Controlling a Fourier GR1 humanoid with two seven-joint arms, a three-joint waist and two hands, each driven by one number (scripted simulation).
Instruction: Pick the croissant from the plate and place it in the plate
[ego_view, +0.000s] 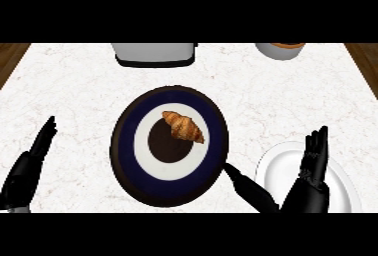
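your croissant (183, 126) lies mid-frame on the dark plate (125, 150); right hand (310, 186) and left hand (26, 167) both relaxed, holding nothing.

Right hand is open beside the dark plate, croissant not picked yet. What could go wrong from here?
1. The croissant lies off-centre on the dark plate; the right hand reaching over might nudge the rim and shift the plate.
2. That hand covers part of the white plate, so the placement spot is partly hidden.
3. The croissant's tapered ends may slip when grasped.
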